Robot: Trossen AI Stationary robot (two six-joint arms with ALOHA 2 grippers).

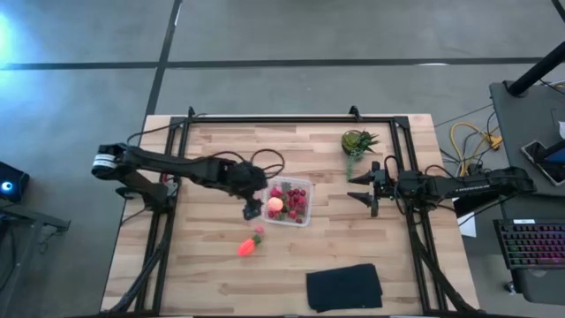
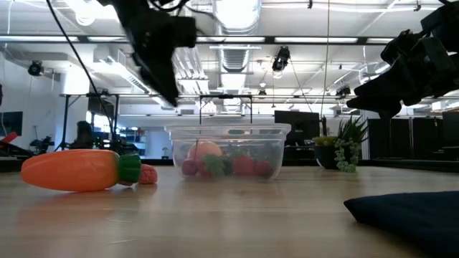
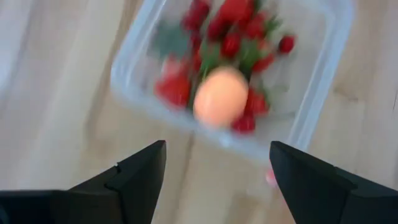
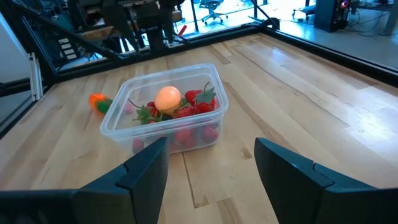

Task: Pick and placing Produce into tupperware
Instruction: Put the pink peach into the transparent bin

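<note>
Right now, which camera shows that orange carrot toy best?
The low view: the carrot lies on its side close to the lens, orange body and green top plain, left of the tupperware. The high view shows it as a small orange piece. The right wrist view catches an orange bit behind the tub. The left wrist view misses it.

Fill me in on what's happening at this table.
The left gripper hangs open beside the clear tupperware, which holds red berries and a pink-orange fruit. The carrot lies out on the table beside one stray berry. The right gripper waits open near the potted plant.
</note>
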